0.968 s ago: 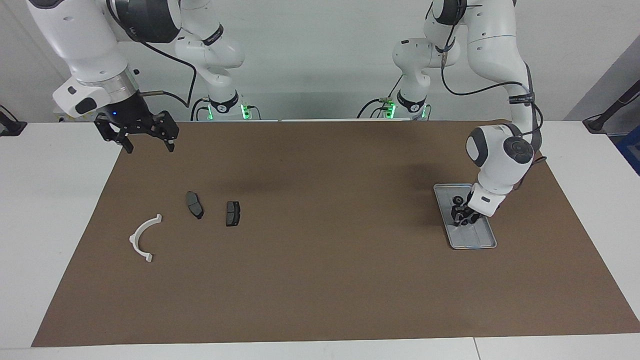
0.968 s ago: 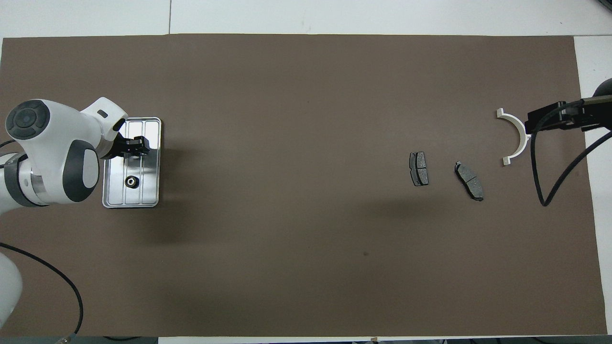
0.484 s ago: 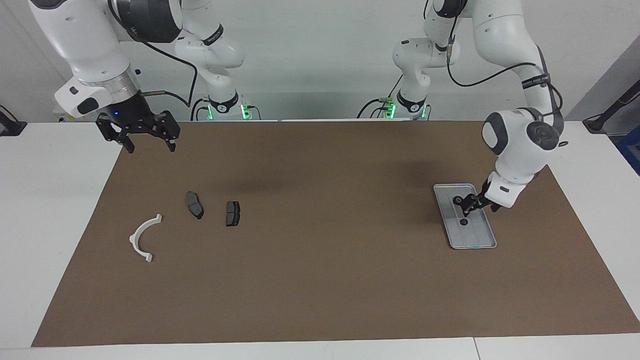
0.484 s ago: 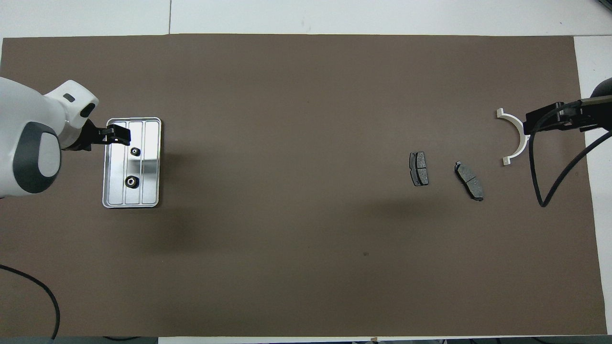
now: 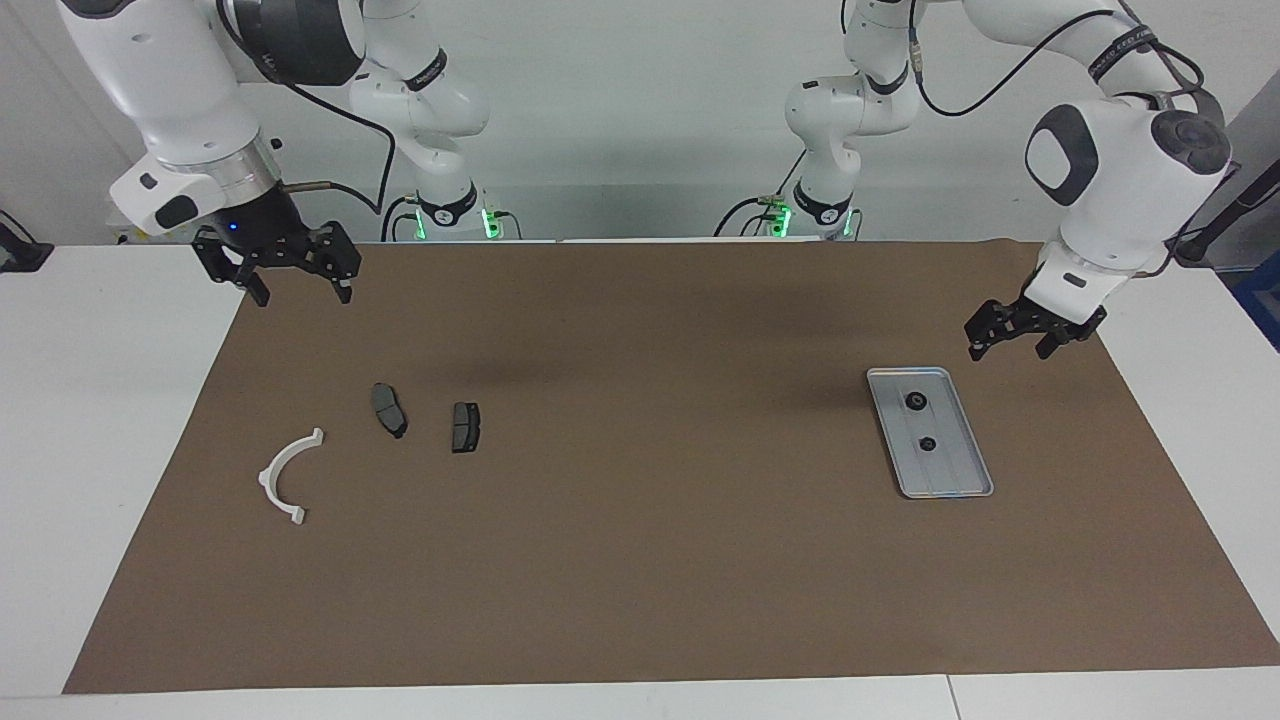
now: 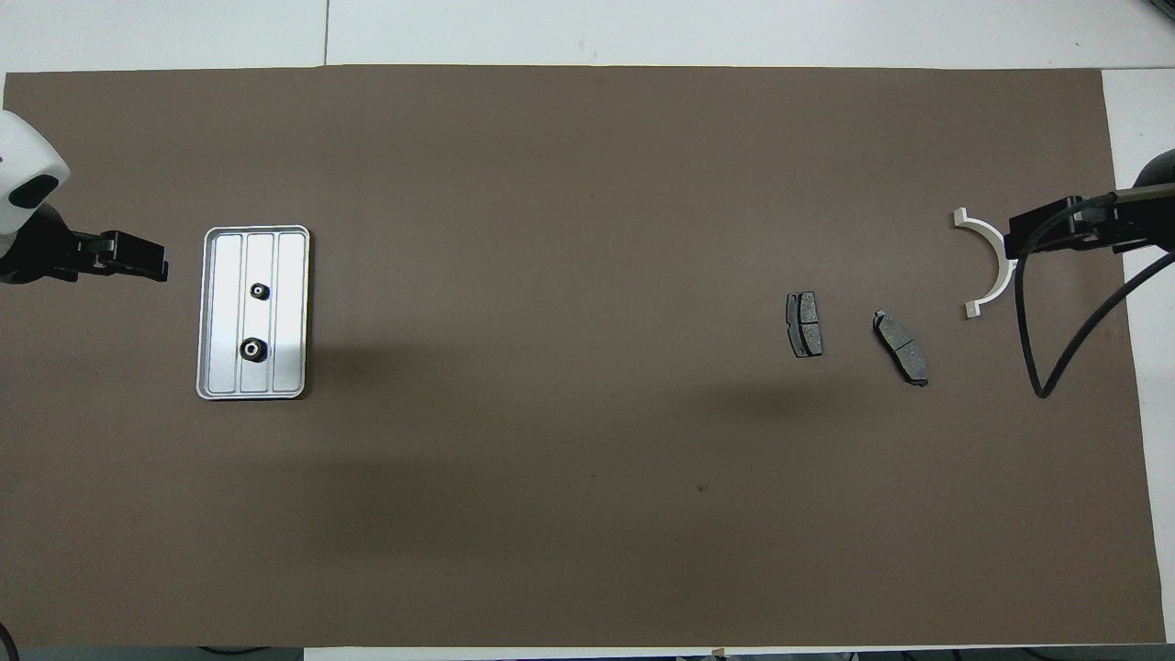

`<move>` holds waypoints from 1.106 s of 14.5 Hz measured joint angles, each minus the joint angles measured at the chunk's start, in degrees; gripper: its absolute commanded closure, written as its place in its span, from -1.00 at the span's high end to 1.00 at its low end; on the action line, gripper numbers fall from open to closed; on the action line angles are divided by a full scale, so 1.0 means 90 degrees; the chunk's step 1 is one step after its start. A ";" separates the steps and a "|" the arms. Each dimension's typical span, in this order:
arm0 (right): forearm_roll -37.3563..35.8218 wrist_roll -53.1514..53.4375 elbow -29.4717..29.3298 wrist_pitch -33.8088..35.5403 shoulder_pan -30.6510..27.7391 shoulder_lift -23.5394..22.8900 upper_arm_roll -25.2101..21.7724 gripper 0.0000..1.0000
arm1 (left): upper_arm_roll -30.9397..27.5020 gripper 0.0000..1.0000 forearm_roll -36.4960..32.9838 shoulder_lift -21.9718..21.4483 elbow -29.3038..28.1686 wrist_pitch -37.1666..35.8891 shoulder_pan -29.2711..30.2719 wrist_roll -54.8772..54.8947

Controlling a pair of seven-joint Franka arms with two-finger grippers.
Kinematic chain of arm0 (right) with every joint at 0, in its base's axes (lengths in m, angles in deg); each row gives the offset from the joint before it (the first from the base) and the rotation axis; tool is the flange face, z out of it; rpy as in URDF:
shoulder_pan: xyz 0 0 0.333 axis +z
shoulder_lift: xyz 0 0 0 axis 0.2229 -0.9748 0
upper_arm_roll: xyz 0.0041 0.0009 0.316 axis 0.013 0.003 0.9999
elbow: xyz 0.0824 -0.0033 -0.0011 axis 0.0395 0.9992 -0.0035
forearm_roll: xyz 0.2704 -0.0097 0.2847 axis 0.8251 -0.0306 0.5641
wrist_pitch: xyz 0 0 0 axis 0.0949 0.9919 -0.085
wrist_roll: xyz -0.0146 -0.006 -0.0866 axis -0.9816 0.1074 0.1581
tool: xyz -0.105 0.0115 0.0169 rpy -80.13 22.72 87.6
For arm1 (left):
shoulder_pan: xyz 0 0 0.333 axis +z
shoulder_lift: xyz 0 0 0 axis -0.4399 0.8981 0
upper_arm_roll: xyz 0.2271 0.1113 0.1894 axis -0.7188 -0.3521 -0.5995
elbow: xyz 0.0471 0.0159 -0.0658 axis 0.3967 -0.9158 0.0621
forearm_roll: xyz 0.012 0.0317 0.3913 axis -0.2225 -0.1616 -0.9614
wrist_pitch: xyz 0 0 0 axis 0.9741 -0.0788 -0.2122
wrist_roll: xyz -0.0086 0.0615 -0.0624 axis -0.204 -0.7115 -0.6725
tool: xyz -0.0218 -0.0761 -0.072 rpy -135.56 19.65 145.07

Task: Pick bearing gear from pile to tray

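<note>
Overhead view: two bearing gears (image 6: 260,292) lie in the tray (image 6: 292,317).

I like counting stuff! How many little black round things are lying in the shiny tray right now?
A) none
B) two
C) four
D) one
B: two small black round pieces lie in the tray, one nearer the robots than the other.

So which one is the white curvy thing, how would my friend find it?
Start on the brown mat and go to the right arm's end, away from the tray. Two dark brake pads lie there; beside them is the white half-ring bracket, the only white, arch-shaped part.
</note>
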 measured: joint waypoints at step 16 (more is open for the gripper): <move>0.0000 0.0000 -0.0017 0.0000 0.0000 0.0004 0.0000 1.00 | 0.0054 1.00 0.0015 -0.0471 0.0164 -0.0265 -0.0052 0.0031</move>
